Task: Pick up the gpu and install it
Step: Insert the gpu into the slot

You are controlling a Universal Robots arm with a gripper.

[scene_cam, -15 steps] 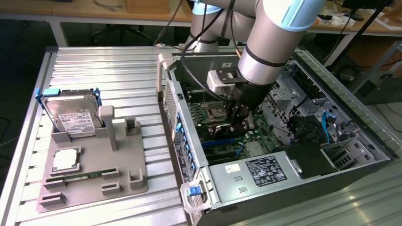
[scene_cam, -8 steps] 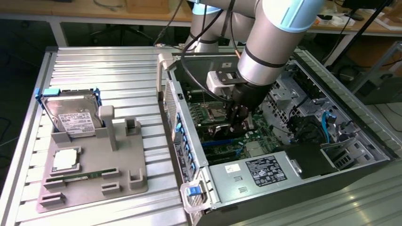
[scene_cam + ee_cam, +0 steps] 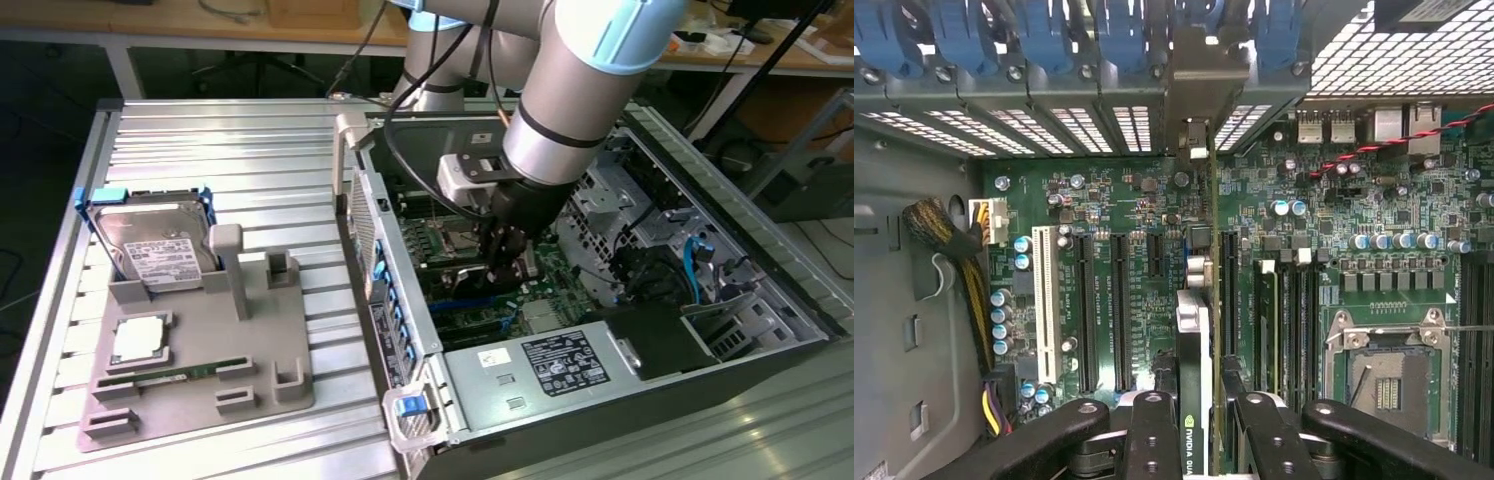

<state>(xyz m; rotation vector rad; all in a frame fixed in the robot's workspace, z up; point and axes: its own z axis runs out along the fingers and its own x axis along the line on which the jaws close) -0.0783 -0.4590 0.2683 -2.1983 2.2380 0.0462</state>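
The robot's black hand (image 3: 1199,425) grips the thin dark flat gpu card (image 3: 1194,370) on edge, low over the green board (image 3: 1134,200) inside the open grey computer case (image 3: 534,370).

the arm (image 3: 587,70) comes in from the far side of the scene and bends steeply down, its grey wrist pointing almost straight down. the gripper (image 3: 507,262) hangs below it, dark and narrow, low in the middle of the scene. in the wrist view the gripper (image 3: 1199,420) shows two black fingers (image 3: 1152,435) set close together, one on each side of a thin upright card edge, pressed against it and holding it.
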